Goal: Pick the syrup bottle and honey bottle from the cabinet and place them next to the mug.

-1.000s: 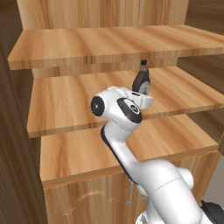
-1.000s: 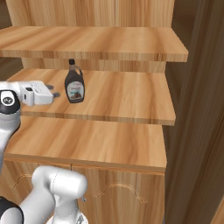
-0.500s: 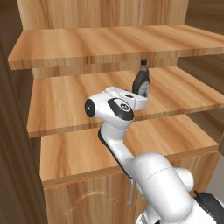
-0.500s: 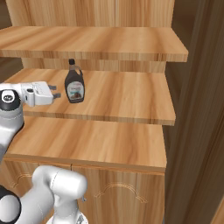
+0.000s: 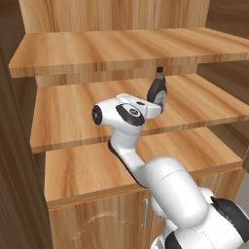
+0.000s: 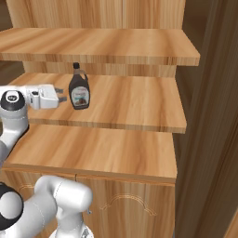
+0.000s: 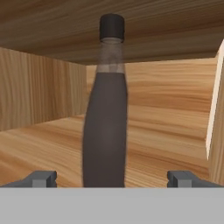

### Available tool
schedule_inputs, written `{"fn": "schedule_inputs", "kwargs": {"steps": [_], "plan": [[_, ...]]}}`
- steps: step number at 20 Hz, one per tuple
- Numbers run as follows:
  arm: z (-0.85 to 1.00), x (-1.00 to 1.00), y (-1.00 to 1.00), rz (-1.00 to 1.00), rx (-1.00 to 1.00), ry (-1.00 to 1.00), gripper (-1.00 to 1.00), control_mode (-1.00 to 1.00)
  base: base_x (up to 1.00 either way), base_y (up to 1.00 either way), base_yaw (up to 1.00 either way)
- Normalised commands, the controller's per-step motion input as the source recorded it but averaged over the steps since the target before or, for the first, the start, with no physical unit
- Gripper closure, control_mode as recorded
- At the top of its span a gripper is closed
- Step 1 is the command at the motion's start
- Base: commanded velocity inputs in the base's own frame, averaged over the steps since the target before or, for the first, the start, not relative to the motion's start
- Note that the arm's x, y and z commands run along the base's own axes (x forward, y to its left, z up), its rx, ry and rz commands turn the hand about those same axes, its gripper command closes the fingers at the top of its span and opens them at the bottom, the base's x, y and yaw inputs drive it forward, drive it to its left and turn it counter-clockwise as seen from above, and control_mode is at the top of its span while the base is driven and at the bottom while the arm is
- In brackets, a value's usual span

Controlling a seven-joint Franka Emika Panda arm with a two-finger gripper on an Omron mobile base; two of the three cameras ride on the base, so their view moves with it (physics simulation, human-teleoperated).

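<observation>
The syrup bottle (image 5: 157, 92) (image 6: 79, 90) (image 7: 106, 122), dark with a black cap and pale label, stands upright on the middle shelf of the light wooden cabinet (image 5: 73, 112) (image 6: 135, 102). My gripper (image 6: 62, 95) (image 5: 163, 106) (image 7: 111, 178) is level with the bottle's body and just short of it, pointing at it. It is open, and in the hand view its two fingertips (image 7: 41, 178) stand wide on either side of the bottle without touching it. The honey bottle and the mug are out of view.
The upper shelf (image 5: 121, 51) (image 6: 102, 44) hangs close above the bottle's cap. A lower shelf (image 6: 102, 148) lies below, over panelled doors with a thin handle (image 5: 145, 213). A dark wooden side wall (image 6: 209, 139) rises at the right.
The gripper has edged a little closer to the syrup bottle, still open. The arm's elbow has swung slightly left in the left base view. The bottle has not moved.
</observation>
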Motion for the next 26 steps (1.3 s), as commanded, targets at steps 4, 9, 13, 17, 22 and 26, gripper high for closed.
{"fn": "schedule_inputs", "kwargs": {"steps": [4,9,13,17,22,26], "plan": [[0.00,0.16,0.02,-0.01,0.00,0.00,-1.00,-1.00,0.00,0.00,0.00],[0.00,0.05,0.05,-0.02,0.00,0.00,-1.00,-1.00,0.00,0.00,0.00],[0.00,0.00,0.00,0.00,0.00,0.00,-1.00,-1.00,0.00,0.00,0.00],[0.00,0.00,-0.01,0.00,0.00,0.00,-1.00,-1.00,0.00,0.00,0.00],[0.00,0.00,-0.09,0.00,0.00,0.00,-1.00,-1.00,0.00,0.00,0.00],[-0.02,0.10,-0.13,0.00,0.00,0.00,-1.00,-1.00,0.00,0.00,0.00]]}}
